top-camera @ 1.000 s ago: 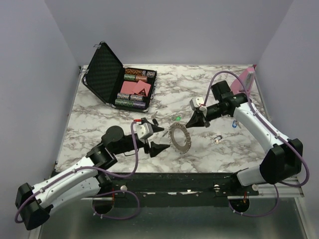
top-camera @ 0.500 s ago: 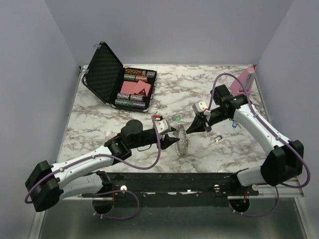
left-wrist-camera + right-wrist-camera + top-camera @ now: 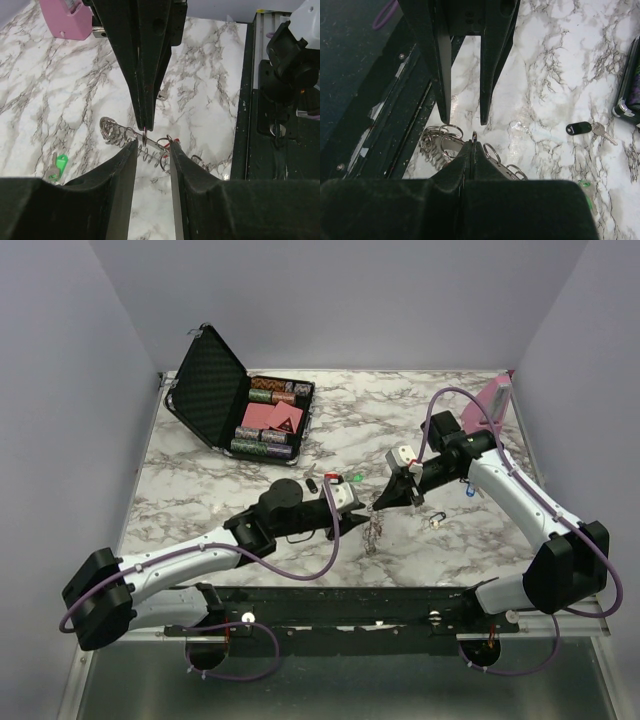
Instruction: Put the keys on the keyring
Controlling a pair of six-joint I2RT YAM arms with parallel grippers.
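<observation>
The keyring (image 3: 373, 532) is a stiff hoop with silvery rings hanging from my right gripper (image 3: 381, 502), which is shut on one ring (image 3: 474, 135). The hoop's lower end hangs clear of the marble. My left gripper (image 3: 152, 147) is open, its narrow jaws just short of the keyring. A red scrap (image 3: 175, 140) shows beside one fingertip. A green key (image 3: 356, 478), a black key (image 3: 579, 128), a blue key (image 3: 468, 492) and another key (image 3: 437, 521) lie loose on the table.
An open black case (image 3: 213, 380) of poker chips stands at the back left. A pink stand (image 3: 490, 400) is at the back right. The black front rail (image 3: 260, 100) runs close beside the keyring.
My left arm reached right towards the keyring and its jaws narrowed. The keyring turned from face-on to edge-on. The right gripper shifted slightly.
</observation>
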